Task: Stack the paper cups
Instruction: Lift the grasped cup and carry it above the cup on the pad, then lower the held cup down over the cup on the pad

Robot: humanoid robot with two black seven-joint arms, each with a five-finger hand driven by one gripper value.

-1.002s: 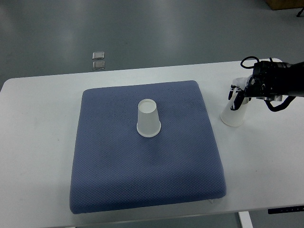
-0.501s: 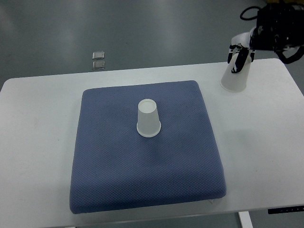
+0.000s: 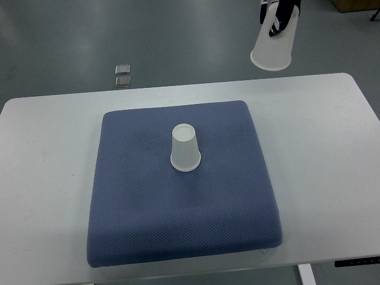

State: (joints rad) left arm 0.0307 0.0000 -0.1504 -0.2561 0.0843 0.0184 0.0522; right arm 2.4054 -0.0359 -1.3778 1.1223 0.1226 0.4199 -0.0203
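Right hand (image 3: 280, 13): showing only as dark fingers at the top edge of the picture, curling around the narrow end of a paper cup and gripping it (the arm behind it is cut off by the frame).
Held cup (image 3: 273, 44): hanging mouth-down and tilting slightly, its wide rim pointing toward the lower left, sitting above the floor beyond the table's far edge and touching nothing below it.
Second cup (image 3: 185, 148): standing upside down near the middle of the pad, wide rim resting on the fabric, well apart from the held one.
Blue pad (image 3: 148, 225): lying flat on the table and covering most of its middle.
White table (image 3: 332, 196): showing bare surface on both sides of the pad.
Floor (image 3: 178, 41): grey, carrying two small square metallic plates (image 3: 123, 75) just beyond the table's far edge, one right behind the other.
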